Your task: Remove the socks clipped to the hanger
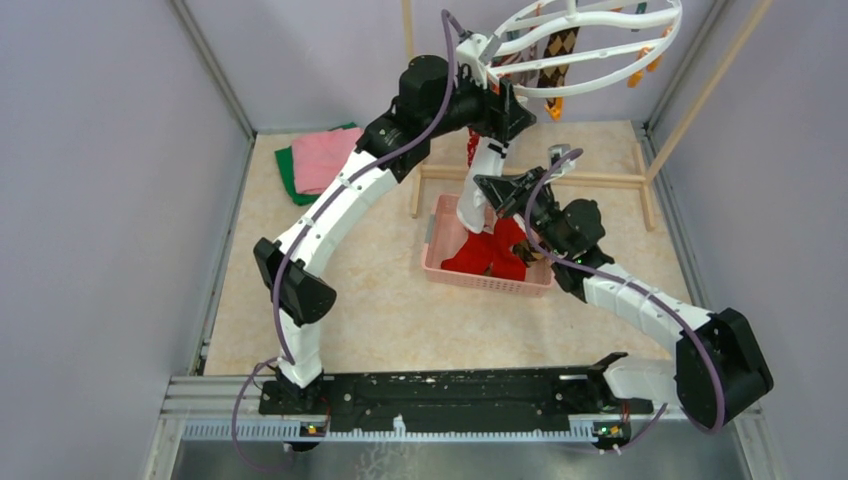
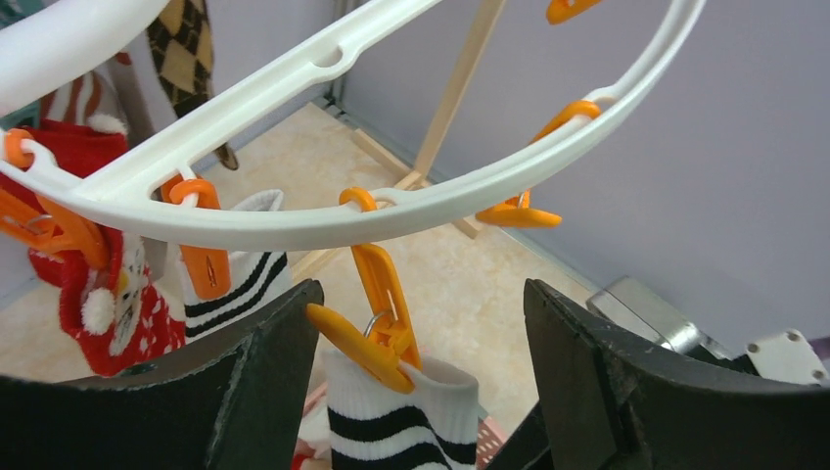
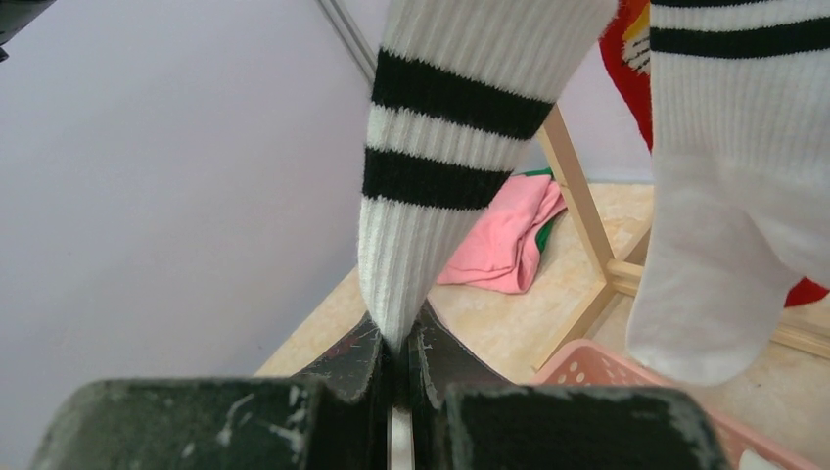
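The white round hanger (image 1: 600, 45) hangs at the back right, with orange clips. In the left wrist view its ring (image 2: 323, 220) crosses above my open left gripper (image 2: 421, 294), whose jaws straddle an orange clip (image 2: 377, 304) holding the cuff of a white black-striped sock (image 2: 401, 426); the left finger (image 2: 264, 362) touches the clip's handle. My right gripper (image 3: 396, 343) is shut on that sock's lower end (image 3: 440, 166), and it shows below the hanger in the top view (image 1: 497, 195). A second striped sock (image 3: 714, 245), a red patterned sock (image 2: 108, 304) and an argyle sock (image 1: 560, 50) stay clipped.
A pink basket (image 1: 440, 262) under the hanger holds red socks (image 1: 490, 255). Folded pink and green cloths (image 1: 320, 160) lie at the back left. The wooden rack frame (image 1: 600, 180) stands around the hanger. Grey walls close both sides.
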Motion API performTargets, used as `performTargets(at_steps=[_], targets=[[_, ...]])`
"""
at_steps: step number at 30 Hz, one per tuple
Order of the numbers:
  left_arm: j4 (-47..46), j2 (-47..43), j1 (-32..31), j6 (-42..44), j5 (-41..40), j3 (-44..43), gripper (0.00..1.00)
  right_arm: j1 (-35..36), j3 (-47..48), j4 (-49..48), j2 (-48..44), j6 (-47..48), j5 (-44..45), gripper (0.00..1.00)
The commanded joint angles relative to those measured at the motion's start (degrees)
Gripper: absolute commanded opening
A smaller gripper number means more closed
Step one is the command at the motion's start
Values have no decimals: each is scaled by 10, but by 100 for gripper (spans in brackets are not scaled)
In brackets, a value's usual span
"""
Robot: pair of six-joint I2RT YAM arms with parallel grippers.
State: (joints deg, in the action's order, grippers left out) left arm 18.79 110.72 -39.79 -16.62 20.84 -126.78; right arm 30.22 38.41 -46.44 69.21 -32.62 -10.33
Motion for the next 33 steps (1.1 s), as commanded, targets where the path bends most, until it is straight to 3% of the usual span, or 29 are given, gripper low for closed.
performTargets(at_steps=[1,14,23,28,33], targets=[[7,3,-19,54,-80,-39,79,7,28,-5,8,3,-6,0],[33,9,-34,42,-173,-57,68,12,29,5,14,22,11,0],[59,14,-37,15,-168,-57,71,14,33,6,23,28,17,0],[59,19,-38,12,-170,-65,62,15,32,5,28,29,18,0],[64,26,-39,11,-169,-72,37,16,29,-1,33,28,18,0]])
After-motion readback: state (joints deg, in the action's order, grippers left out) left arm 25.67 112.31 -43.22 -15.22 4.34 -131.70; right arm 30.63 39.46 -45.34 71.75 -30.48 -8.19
